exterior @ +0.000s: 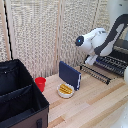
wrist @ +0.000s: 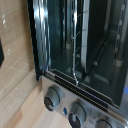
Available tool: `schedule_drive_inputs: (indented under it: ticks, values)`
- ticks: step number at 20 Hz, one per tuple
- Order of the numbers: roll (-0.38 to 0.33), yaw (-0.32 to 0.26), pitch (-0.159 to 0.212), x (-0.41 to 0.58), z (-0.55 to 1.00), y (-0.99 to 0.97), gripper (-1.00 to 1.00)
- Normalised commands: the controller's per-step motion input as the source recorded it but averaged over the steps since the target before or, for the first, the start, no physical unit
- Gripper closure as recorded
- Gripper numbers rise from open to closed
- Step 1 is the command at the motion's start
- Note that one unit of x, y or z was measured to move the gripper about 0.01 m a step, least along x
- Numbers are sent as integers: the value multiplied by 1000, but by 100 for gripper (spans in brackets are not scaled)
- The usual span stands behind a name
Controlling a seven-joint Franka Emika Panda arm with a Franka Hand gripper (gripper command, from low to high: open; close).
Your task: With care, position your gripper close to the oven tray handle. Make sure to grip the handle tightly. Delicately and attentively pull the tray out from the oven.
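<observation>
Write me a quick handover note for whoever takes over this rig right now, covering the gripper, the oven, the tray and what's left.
Gripper: seen in the exterior view; the white arm hangs over the oven door, its end near the rack.
Tray: dark wire rack inside the oven at the exterior view's right, above the wooden table. The front rail is the oven door's handle.
Wrist view: close on the oven glass and knobs.
Done: arm brought up to the oven.
Left: grip the tray handle, then pull gently.
Nearby: blue slab, bowl, red cup, black bin.
</observation>
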Motion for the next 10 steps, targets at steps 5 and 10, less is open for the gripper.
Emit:
schedule_drive_inputs:
  ticks: [5, 10]
  values:
    - [-85, -12, -58, -1, -52, -633, -100]
    - [-84, 43, 0, 0, 0, -539, -100]
